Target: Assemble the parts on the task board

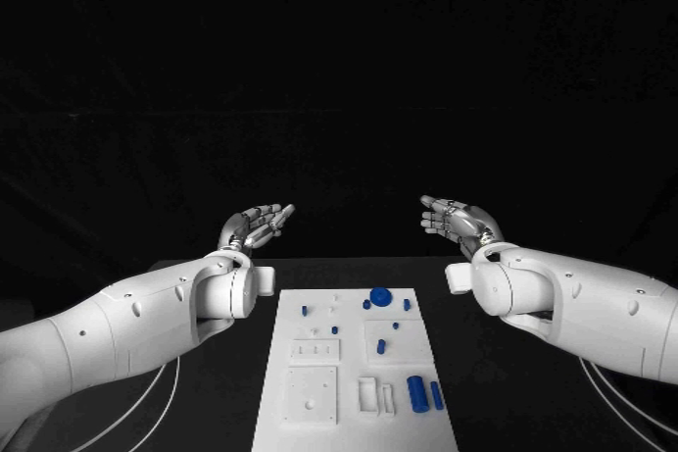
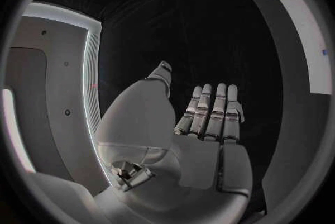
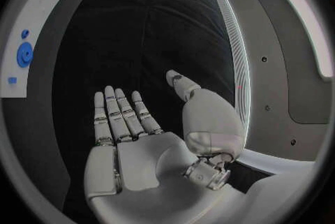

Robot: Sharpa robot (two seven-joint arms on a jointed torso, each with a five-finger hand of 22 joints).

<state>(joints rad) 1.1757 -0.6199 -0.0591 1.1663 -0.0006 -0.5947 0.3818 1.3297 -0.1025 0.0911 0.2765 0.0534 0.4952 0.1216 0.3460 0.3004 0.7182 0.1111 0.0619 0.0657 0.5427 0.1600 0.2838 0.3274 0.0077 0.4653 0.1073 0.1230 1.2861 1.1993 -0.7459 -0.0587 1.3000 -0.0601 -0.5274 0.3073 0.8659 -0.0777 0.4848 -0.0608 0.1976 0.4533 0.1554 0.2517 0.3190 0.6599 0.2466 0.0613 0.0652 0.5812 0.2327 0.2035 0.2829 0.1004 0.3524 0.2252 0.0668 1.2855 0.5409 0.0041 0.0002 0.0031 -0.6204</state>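
Observation:
The white task board (image 1: pixel 325 413) lies in the middle of the black table. On it are several small blue parts: a round disc (image 1: pixel 380 296) near its far edge, a small peg (image 1: pixel 380 346) at its middle and two cylinders (image 1: pixel 418 393) at its near right. My left hand (image 1: pixel 256 225) is raised beyond the board's far left, palm turned inward, fingers straight and apart, holding nothing. My right hand (image 1: pixel 458 218) mirrors it beyond the far right, also empty. In the left wrist view my left hand (image 2: pixel 209 118) is flat and bare; in the right wrist view so is my right hand (image 3: pixel 122 118).
The black table (image 1: pixel 495 393) extends on both sides of the board. White cables (image 1: pixel 167 393) hang under the left arm and others (image 1: pixel 607 388) under the right arm. The board's edge with the blue disc (image 3: pixel 24 54) curves along the right wrist view.

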